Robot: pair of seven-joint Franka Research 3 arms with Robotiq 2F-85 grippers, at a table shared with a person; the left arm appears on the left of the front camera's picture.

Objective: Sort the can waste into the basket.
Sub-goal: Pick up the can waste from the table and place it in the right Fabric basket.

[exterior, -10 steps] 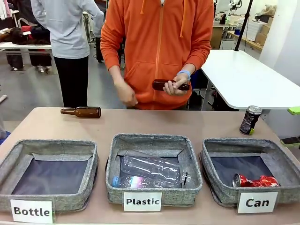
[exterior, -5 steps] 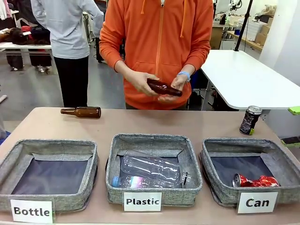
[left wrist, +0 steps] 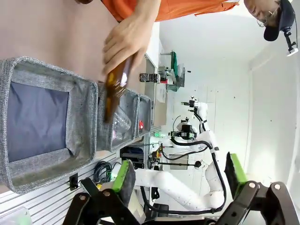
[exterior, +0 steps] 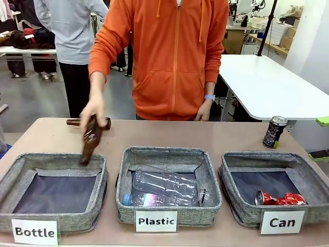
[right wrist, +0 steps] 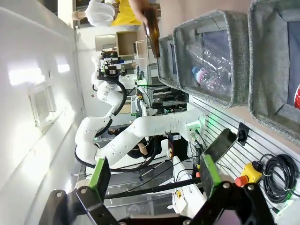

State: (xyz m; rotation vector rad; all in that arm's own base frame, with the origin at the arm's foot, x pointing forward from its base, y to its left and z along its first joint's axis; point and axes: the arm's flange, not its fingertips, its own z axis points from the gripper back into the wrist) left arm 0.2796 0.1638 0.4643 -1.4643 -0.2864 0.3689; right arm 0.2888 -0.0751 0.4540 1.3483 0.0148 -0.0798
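The front view looks from the robot's side, near and a little from above, across the table (exterior: 221, 135) to the person (exterior: 175, 62), while both wrist views, rolled sideways and further back, share with it the Can basket (exterior: 241, 213).

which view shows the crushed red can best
The front view: the crushed red can lies in plain sight in the Can basket. In the left wrist view the can is a far red speck; in the right wrist view the can is a sliver at the edge.
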